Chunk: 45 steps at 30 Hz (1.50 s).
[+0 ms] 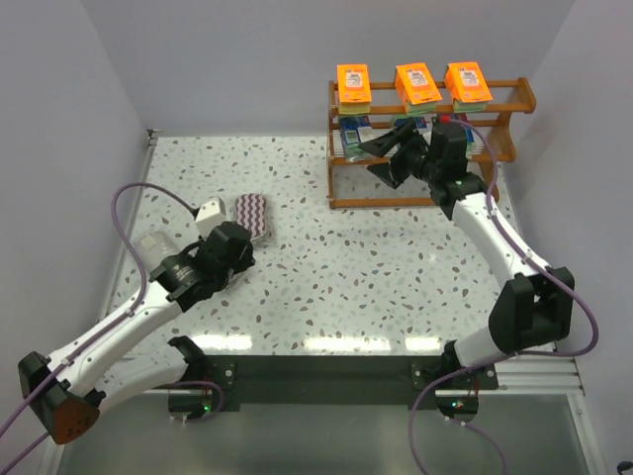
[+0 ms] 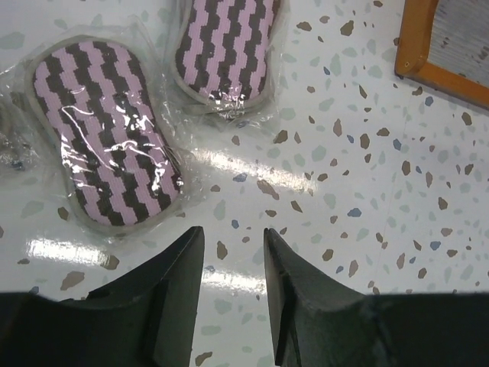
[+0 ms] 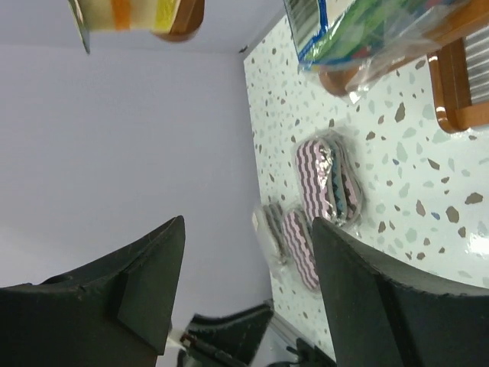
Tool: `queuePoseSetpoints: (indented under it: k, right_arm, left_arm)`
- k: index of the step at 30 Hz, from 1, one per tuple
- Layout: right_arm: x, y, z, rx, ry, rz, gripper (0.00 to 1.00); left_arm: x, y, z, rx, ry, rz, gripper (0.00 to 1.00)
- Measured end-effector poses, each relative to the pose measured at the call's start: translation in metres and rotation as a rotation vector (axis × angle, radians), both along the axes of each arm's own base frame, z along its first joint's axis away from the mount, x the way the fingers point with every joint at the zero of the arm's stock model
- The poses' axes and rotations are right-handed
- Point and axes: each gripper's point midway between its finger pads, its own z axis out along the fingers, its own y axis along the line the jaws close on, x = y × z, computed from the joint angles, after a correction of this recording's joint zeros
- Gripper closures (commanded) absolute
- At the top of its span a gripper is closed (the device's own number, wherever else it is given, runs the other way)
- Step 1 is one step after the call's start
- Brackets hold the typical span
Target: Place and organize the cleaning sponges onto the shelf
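Three orange packs (image 1: pixel 353 84) (image 1: pixel 417 84) (image 1: pixel 468 82) stand on the top tier of the brown wooden shelf (image 1: pixel 514 94). Blue-green packs (image 1: pixel 353 130) lie on its middle tier, partly hidden by my right arm; one shows in the right wrist view (image 3: pixel 359 30). Purple-white zigzag packs lie on the table at the left (image 1: pixel 252 213): two near my left gripper (image 2: pixel 107 164) (image 2: pixel 229 46), a third mostly cut off at the frame's left edge. My left gripper (image 2: pixel 233 237) is open and empty just short of them. My right gripper (image 1: pixel 374 158) (image 3: pixel 248 223) is open and empty in front of the shelf.
The shelf's bottom frame (image 2: pixel 443 38) lies to the right of the zigzag packs. Speckled tabletop (image 1: pixel 326 277) stretches between the packs and the shelf. Grey walls close the left and back. A white block (image 1: pixel 211 216) sits by my left wrist.
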Motion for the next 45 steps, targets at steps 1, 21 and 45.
queuePoseSetpoints:
  k: [1,21,45]
  right_arm:
    - [-0.005,0.001,0.001,-0.006,-0.012,0.018,0.3]
    - [-0.152,-0.007,-0.119,-0.294,0.124,0.393,0.28]
    - [-0.175,-0.016,-0.15,-0.36,0.164,0.459,0.26]
  left_arm:
    - [0.003,-0.001,0.0,0.011,0.0,-0.001,0.6]
    - [0.197,0.072,-0.075,0.181,0.157,0.104,1.0]
    - [0.1,-0.069,-0.144,-0.1,0.325,-0.21,1.0]
